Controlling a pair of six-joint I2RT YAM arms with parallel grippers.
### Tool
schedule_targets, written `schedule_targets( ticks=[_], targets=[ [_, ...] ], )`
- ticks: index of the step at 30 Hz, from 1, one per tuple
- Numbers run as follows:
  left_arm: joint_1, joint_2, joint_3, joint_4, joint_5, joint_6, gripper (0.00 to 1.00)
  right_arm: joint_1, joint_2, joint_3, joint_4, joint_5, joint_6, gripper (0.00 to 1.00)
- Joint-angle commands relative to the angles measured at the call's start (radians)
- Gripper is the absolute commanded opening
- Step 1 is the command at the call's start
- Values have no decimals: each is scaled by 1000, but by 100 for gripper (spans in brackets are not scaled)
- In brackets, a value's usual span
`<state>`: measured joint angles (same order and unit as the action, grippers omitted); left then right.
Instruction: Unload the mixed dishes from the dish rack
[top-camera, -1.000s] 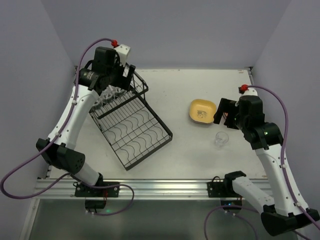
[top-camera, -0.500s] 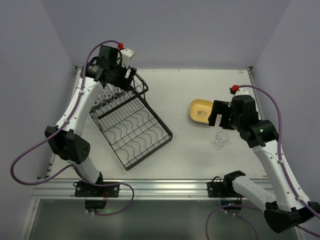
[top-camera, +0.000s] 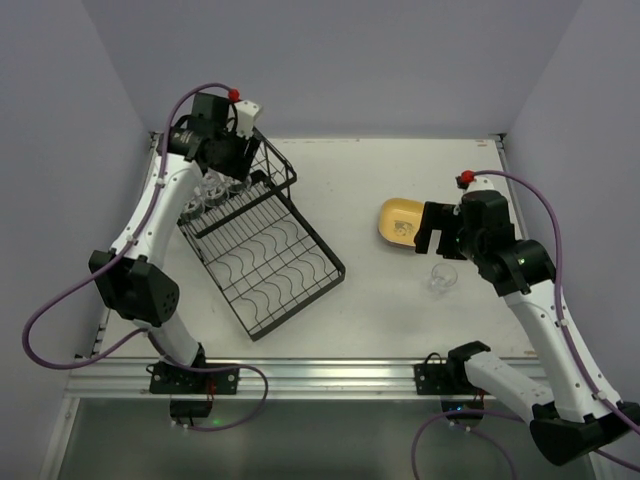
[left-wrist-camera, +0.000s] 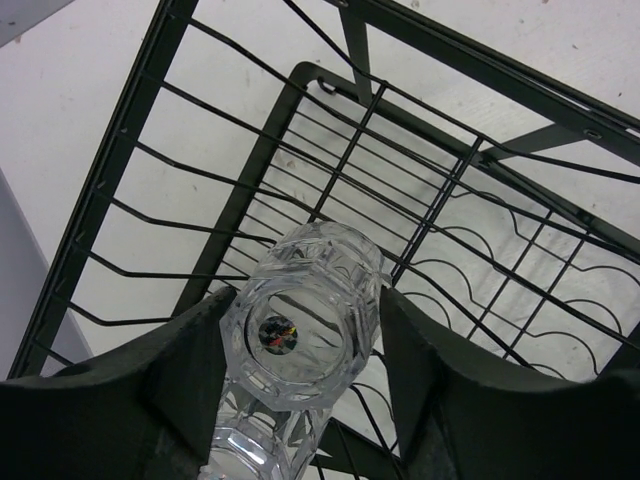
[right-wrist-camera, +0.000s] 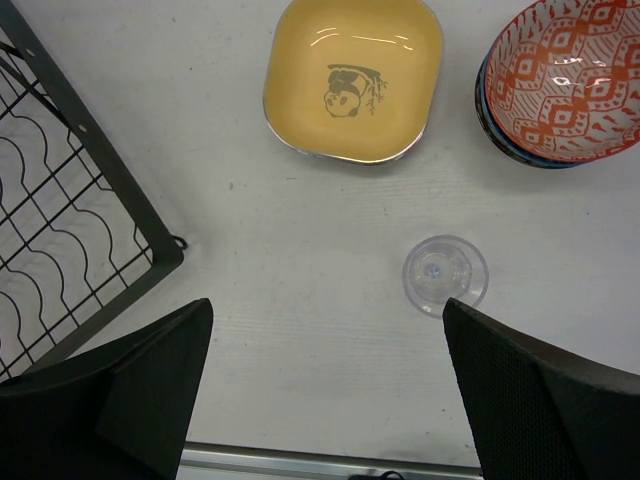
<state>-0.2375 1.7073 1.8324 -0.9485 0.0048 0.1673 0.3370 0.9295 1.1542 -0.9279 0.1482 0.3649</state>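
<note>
Gripping a glass cup (left-wrist-camera: 305, 335) right now is the left gripper (left-wrist-camera: 303, 320), with its two black fingers (left-wrist-camera: 190, 370) pressing against either side of it, so I'm calling that one clamped on the cup. It's holding it over the deep basket end of the dish rack (top-camera: 318, 232), at the far left of the table (right-wrist-camera: 300, 230), and the wrist view is looking straight down at the upside-down cup's base with the rack wires behind it. From the top view, more clear glasses (top-camera: 200, 207) are sitting in that basket part (hard to count them from up there). The right gripper (right-wrist-camera: 328, 340) is hovering with its fingers spread wide apart and nothing between them. Below it, a yellow plate (right-wrist-camera: 353, 75) is lying flat on the table, a second glass cup (right-wrist-camera: 445, 273) is standing near it, and a red patterned bowl (right-wrist-camera: 565, 75) is sitting stacked in a blue bowl (right-wrist-camera: 492, 125) just beside the plate.
</note>
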Motion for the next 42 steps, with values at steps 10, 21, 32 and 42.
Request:
schedule_targets(
  ticks=[10, 21, 32, 42],
  targets=[
    [7, 40, 119, -13, 142, -11, 18, 8, -11, 29, 0, 36, -9, 99],
    [-3, -227, -8, 240, 233, -156, 0, 8, -188, -14, 309, -255, 124, 99],
    [-57, -727, -638, 1120, 808, -764, 0, 123, -95, -182, 1204, -914, 647, 99],
    [-201, -813, -837, 1490, 759, -1071, 0, 284, 29, -105, 1337, -835, 674, 88]
  ],
)
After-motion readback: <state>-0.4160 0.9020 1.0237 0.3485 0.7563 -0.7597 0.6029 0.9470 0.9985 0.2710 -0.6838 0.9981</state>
